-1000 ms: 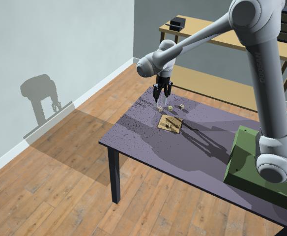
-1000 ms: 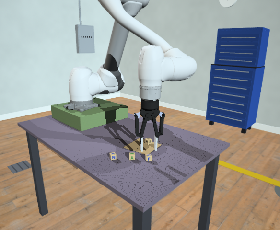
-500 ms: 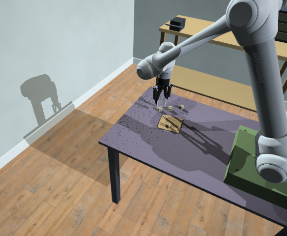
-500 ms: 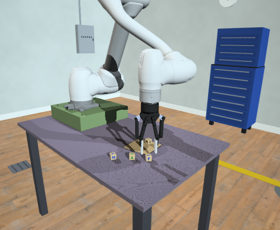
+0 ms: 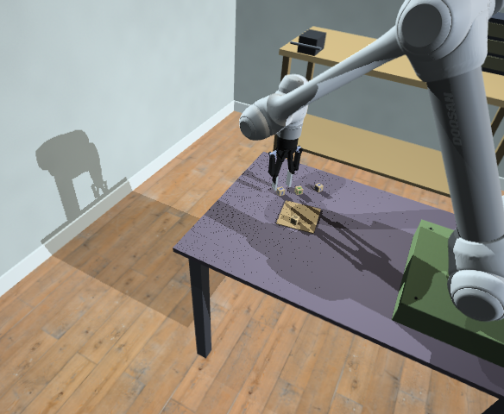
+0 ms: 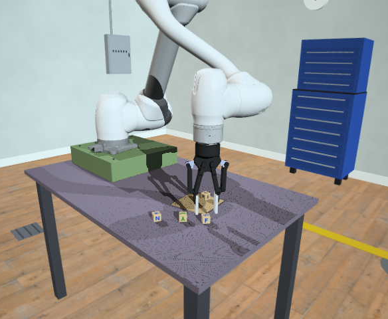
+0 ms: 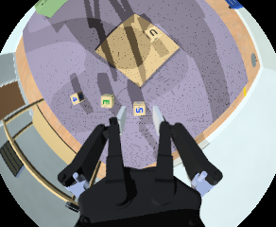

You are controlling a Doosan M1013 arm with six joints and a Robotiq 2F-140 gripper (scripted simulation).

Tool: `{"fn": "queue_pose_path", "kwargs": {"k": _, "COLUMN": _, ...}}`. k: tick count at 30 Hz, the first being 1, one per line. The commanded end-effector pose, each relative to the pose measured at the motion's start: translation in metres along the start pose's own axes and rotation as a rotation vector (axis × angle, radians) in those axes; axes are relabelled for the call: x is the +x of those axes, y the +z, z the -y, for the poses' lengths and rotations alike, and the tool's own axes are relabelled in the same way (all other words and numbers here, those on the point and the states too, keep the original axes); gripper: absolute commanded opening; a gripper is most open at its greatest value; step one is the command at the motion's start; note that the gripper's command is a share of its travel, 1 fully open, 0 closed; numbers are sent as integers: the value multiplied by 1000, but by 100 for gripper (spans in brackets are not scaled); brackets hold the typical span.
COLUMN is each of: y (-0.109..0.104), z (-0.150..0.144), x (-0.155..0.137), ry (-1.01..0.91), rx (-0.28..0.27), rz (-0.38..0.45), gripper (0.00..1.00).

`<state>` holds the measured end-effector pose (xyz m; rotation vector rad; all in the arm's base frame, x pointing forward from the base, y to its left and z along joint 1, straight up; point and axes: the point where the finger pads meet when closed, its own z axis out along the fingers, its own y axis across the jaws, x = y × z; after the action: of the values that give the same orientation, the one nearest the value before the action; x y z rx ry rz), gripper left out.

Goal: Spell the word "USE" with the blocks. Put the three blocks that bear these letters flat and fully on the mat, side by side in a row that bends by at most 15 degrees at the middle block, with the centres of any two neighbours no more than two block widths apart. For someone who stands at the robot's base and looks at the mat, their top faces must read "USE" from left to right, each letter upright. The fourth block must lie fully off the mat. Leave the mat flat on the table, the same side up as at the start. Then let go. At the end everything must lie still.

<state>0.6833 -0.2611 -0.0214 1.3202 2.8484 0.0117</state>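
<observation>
My gripper [image 6: 206, 210] points straight down, fingers partly apart and holding nothing, above the end block [image 6: 205, 218]. Four blocks counted: three in a row on the desk [image 6: 256, 206], one on the mat [image 5: 308, 219].

Top: high, beside base; exterior: opposite; wrist: downward.

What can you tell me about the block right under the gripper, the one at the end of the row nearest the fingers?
The block is a small pale wooden cube, flat on the purple table, off the tan mat and at one end of a row of three. Its top carries a blue S in the wrist view; a side face shows a blue F. The gripper, partly open and empty, hangs just above with its fingers astride it; nothing else touches it.
</observation>
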Motion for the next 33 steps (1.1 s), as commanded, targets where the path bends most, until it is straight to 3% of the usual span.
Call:
{"fn": "queue_pose_path", "kwargs": {"k": 1, "y": 0, "z": 0, "x": 0, "ry": 0, "rx": 0, "rz": 0, "gripper": 37}}
{"fn": "queue_pose_path", "kwargs": {"k": 33, "y": 32, "z": 0, "x": 0, "ry": 0, "rx": 0, "rz": 0, "gripper": 37}}
